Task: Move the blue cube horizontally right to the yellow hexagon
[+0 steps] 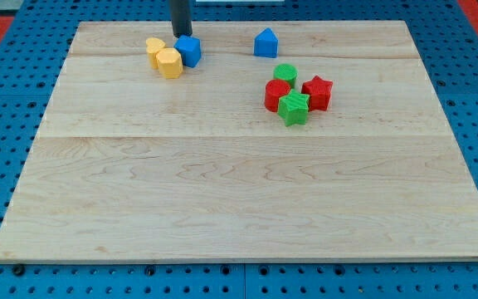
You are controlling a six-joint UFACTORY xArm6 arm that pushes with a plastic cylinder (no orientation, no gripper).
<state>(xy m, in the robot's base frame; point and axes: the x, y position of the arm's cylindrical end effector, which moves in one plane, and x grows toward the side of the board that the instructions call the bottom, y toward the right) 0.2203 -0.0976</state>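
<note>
The blue cube [189, 50] sits near the view's top left, touching the right side of the yellow hexagon [169, 63]. A second yellow block [155, 49] lies just up-left of the hexagon, touching it. My tip [181, 35] comes down from the view's top edge and rests right at the cube's upper-left side, behind the cube.
A blue house-shaped block [265, 43] lies at the top centre. To the right of centre is a cluster: green round block [285, 73], red block [277, 94], red star [317, 91], green star [293, 108]. The wooden board [239, 191] sits on a blue pegboard.
</note>
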